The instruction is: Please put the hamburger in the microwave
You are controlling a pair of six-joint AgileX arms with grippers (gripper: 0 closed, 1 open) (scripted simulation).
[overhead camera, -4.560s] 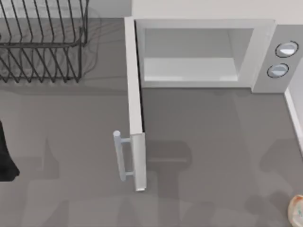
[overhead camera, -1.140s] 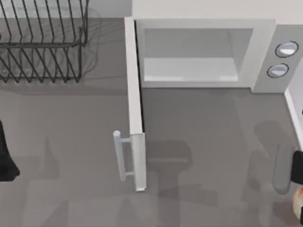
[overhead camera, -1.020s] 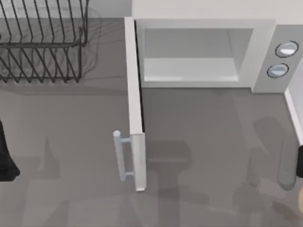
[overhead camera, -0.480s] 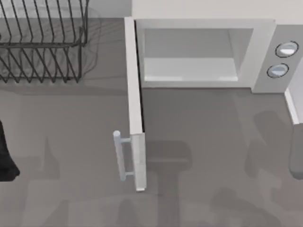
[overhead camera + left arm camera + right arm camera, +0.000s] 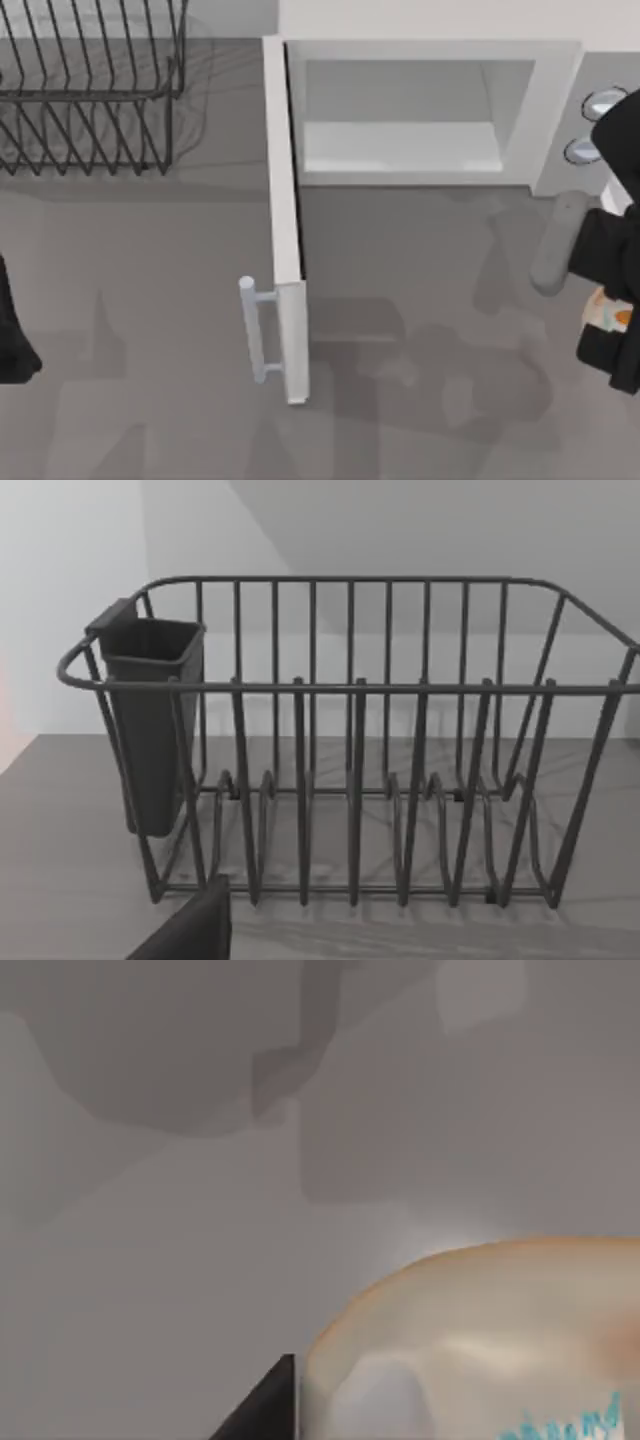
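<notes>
At the bench's right edge, the right tool (image 5: 607, 318) held the hamburger (image 5: 606, 312) tight, near the open microwave (image 5: 545, 110).

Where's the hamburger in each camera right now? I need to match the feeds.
Top view: hamburger at the right edge, between the right gripper jaws, in front of the microwave.
Left wrist view: faces the dish rack instead.
Right wrist view: hamburger close up, over the grey table.
Shared landmark: the grey table.
</notes>
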